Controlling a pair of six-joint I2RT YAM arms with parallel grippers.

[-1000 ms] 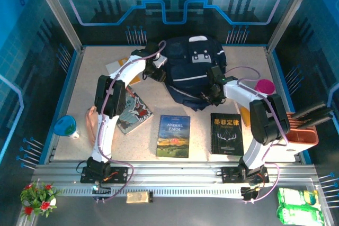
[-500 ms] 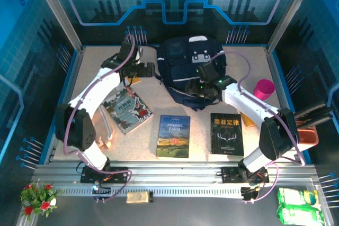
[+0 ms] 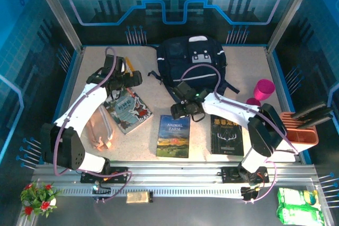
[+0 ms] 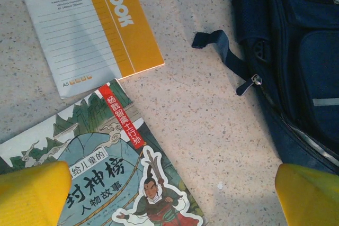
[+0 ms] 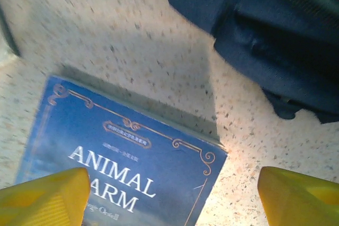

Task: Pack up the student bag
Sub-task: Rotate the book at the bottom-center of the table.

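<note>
The student bag (image 3: pixel 193 67), dark navy with white stripes, lies at the back centre of the table; its side shows as the bag (image 4: pixel 299 62) and the bag (image 5: pixel 265 35) in the wrist views. My left gripper (image 3: pixel 132 80) hangs open left of it, over the corner of a comic book (image 4: pixel 100 173) and bare table, its open span (image 4: pixel 172 199) holding nothing. My right gripper (image 3: pixel 181 110) is open just in front of the bag, above the top edge of the blue Animal Farm book (image 5: pixel 122 178), with its span (image 5: pixel 172 199) empty.
An orange and white notebook (image 4: pixel 90 19) lies behind the comic book (image 3: pixel 127 110). Animal Farm (image 3: pixel 174 136) and a black book (image 3: pixel 226 133) lie near the front. A pink cup (image 3: pixel 264 88) and an orange holder (image 3: pixel 302 135) stand right. A loose bag strap (image 4: pixel 222 46) trails left.
Both grippers have left the bag. The left arm swung left and nearer, over the comic book. The right arm swung left and nearer, to the Animal Farm book's top edge.
</note>
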